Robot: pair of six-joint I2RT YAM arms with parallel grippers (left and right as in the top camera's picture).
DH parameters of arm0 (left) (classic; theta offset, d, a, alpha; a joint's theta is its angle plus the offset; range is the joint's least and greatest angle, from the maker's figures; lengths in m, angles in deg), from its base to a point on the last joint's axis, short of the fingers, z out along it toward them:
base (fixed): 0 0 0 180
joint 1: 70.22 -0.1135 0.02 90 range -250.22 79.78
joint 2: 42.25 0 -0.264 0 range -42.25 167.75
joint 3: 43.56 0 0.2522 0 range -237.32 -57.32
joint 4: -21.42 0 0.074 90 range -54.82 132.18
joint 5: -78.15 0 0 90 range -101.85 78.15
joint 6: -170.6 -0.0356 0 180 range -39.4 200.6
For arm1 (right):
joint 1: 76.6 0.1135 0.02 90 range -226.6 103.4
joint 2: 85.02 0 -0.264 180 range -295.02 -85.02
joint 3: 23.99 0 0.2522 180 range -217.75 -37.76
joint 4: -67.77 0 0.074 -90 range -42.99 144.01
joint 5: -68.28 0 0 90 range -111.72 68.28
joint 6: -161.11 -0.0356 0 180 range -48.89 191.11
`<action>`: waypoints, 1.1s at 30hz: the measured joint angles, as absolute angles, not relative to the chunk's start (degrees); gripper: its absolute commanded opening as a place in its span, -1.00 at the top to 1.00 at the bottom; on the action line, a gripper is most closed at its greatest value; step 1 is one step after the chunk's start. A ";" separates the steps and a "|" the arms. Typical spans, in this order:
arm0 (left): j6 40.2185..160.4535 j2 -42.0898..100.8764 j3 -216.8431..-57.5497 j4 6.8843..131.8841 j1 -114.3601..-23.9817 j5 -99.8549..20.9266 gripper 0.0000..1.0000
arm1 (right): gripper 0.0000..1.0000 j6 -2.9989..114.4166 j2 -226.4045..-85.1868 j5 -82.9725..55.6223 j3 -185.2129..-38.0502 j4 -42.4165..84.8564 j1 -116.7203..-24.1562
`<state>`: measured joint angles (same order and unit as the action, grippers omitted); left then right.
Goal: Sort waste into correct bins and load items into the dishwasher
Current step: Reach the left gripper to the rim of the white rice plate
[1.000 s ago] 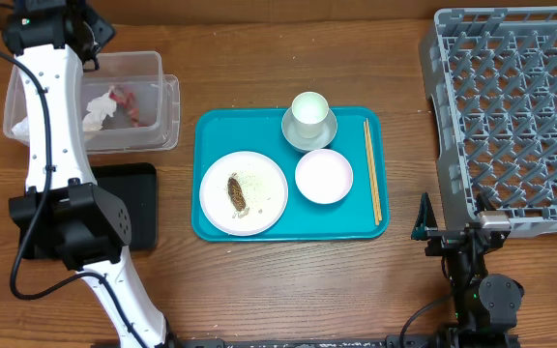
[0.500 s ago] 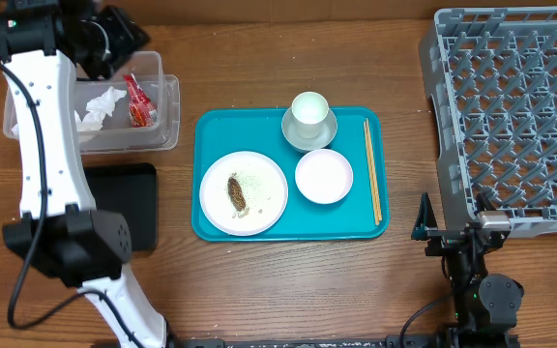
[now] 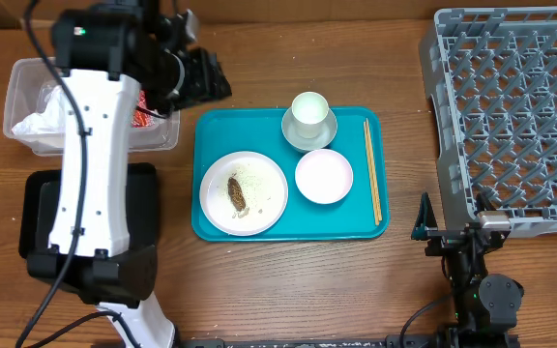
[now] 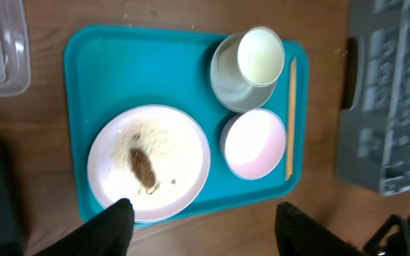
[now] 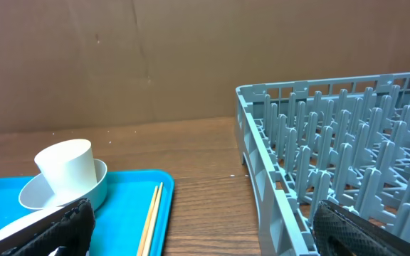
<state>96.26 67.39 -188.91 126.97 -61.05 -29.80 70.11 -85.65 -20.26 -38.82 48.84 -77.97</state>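
Note:
My left gripper (image 3: 213, 81) hangs open and empty between the clear tub (image 3: 19, 89) and the teal tray's back left corner. Its fingers (image 4: 112, 229) frame the white plate (image 4: 148, 160), which carries the brown food piece (image 4: 142, 168) and rice grains. A white tissue (image 3: 35, 122) and the red wrapper (image 3: 141, 117) lie in the tub. The white cup (image 3: 309, 109) stands in the grey-green bowl (image 3: 307, 134), with the white bowl (image 3: 324, 177) and chopsticks (image 3: 372, 170) beside it. My right gripper (image 5: 212, 238) stands open near the dish rack (image 3: 515, 116).
The teal tray (image 3: 211, 135) holds the dishes mid-table. The black tray (image 3: 145, 198) lies left of it, mostly hidden under my left arm. The rack's near left corner (image 5: 262, 149) stands close to my right gripper. Bare wood runs between tray and rack.
The red wrapper dropped from my left gripper into the clear tub. The left arm then swung right toward the teal tray. My right arm has not moved.

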 measured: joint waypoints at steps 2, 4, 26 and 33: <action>96.30 67.37 -188.87 127.34 -58.43 -27.42 -0.35 | -1.00 70.09 -85.67 -20.26 -38.82 48.81 -77.97; 96.61 67.37 -188.45 126.88 -55.74 -25.26 -0.29 | -1.00 70.09 -85.65 -20.26 -38.82 48.81 -77.97; 108.81 82.74 -169.44 107.32 -39.63 -17.50 0.92 | -1.00 70.09 -85.65 -20.29 -38.82 48.81 -77.97; 113.13 85.82 -169.41 108.26 -36.42 -13.74 0.92 | -1.00 70.11 -85.67 -20.26 -38.82 48.84 -77.97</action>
